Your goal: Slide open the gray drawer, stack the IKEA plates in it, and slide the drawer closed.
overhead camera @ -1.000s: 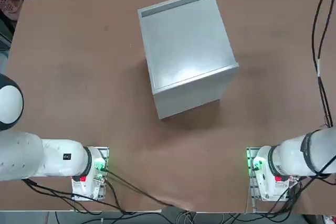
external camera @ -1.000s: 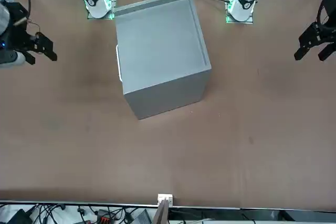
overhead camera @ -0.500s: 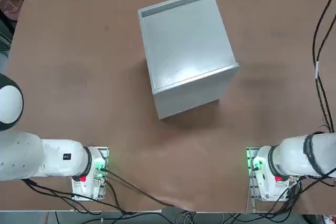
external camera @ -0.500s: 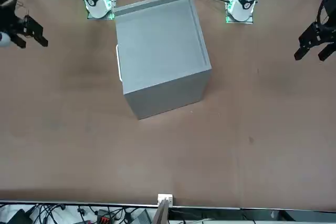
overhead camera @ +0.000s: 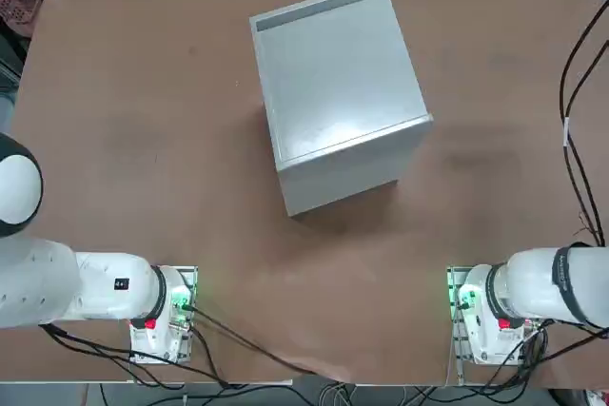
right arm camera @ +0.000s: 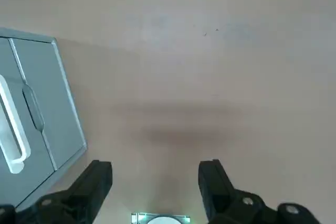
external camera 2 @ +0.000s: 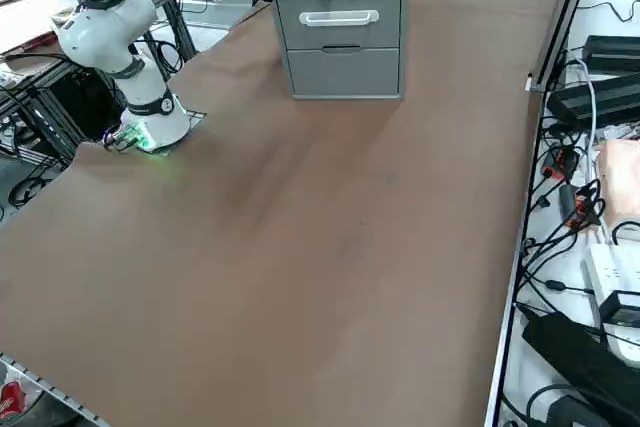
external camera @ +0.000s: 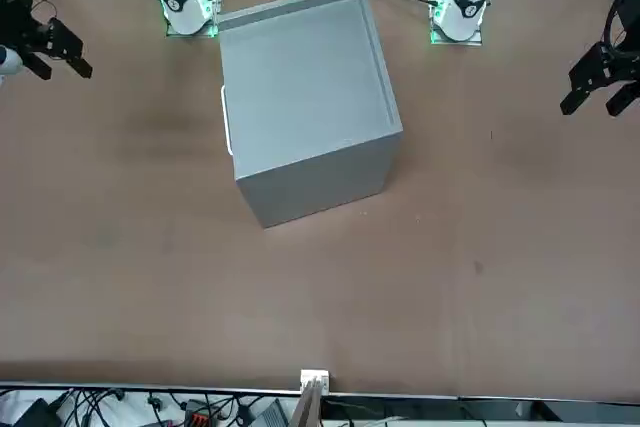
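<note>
We see a broad brown table (overhead camera: 143,140) ringed by cable-strewn benches (external camera 2: 590,277). On it stands the gray cabinet (overhead camera: 338,92), its gray drawer (external camera 2: 340,19) shut, white handle (external camera 2: 338,17) facing our right side. Our right gripper (external camera: 45,47) hangs high above bare tabletop, well apart from the cabinet, fingers (right arm camera: 94,182) spread wide and holding nothing.

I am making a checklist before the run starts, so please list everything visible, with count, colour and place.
Matte-gray cube-shaped cabinet: one, gray, mid-table.
Gray drawer fronts: two, both shut; the upper has a white bar handle.
Round plates: none in view.
Flat table: one, brown.
Cables and power strips: several, black and white, beside the table.
Right arm base: one, white.
Right gripper: one, black, open, above the table on the cabinet's drawer side, apart from it.
</note>
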`<control>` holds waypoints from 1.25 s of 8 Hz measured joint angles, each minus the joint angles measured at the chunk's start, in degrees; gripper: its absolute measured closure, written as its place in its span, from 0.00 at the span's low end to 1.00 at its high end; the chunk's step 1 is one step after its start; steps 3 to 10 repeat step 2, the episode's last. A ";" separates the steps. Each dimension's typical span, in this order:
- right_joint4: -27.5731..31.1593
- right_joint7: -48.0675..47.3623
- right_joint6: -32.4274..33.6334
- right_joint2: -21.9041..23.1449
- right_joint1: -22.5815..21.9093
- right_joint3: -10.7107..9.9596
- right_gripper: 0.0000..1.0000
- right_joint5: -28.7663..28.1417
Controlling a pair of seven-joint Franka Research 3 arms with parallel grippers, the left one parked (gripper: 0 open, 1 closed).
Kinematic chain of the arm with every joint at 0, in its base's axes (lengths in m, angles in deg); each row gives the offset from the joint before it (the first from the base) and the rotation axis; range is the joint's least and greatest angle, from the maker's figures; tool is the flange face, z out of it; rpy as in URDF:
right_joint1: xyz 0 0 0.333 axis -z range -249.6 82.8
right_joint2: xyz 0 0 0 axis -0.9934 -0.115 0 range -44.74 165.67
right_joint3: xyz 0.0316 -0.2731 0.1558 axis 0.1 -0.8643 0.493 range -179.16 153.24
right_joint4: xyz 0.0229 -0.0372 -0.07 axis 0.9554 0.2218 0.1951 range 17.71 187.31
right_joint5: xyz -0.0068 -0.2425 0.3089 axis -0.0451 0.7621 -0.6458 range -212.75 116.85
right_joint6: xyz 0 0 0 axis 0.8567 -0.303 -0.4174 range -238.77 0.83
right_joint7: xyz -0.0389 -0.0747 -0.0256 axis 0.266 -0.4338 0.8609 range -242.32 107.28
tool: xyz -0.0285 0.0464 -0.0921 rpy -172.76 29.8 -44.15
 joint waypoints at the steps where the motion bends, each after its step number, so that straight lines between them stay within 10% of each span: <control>1: -0.04 0.03 -0.17 0.01 -1.62 -1.65 0.00 0.00; 10: -0.15 0.09 -0.36 0.01 -2.66 -2.64 0.00 -0.01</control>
